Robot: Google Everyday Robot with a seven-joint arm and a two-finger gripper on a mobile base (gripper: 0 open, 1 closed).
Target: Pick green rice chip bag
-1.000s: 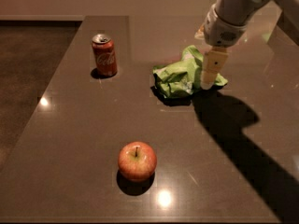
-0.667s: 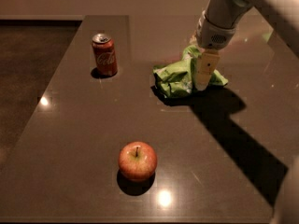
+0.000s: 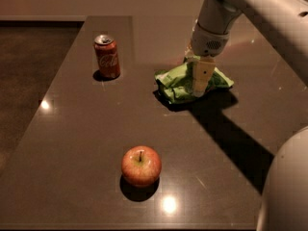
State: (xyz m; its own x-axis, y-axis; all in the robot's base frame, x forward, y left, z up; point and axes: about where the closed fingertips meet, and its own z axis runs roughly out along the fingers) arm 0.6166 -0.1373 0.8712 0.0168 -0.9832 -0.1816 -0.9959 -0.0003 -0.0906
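**Counter (image 3: 82, 129):** 1. Dark, glossy slab that carries every item below. Two small bright light reflections show on it, one near the left edge and one near the front edge.

**Green rice chip bag (image 3: 174, 83):** 1. Lime-green crumpled foil, lying flat on the far right part of the counter. It is to the right of the can and well apart from it, and far behind the apple. Its folds spread to both sides of the gripper.

**Gripper (image 3: 196, 88):** 1. Pale yellowish, pointing straight down, set low on the middle of the green rice chip bag with its tip at the bag's front edge. It has not yet closed on the foil.

**Arm (image 3: 226, 13):** 1. White, entering from the upper right and angling down to the gripper. It throws a broad dark shadow across the counter to the right of the bag.

**Red soda can (image 3: 107, 57):** 1. Upright, at the far left of the counter, top tab visible.

**Apple (image 3: 141, 165):** 1. Red-yellow, stem up, alone near the front centre, well apart from the can and the bag.

**Robot body (image 3: 288, 186):** 1 rounded white part, at the lower right corner.
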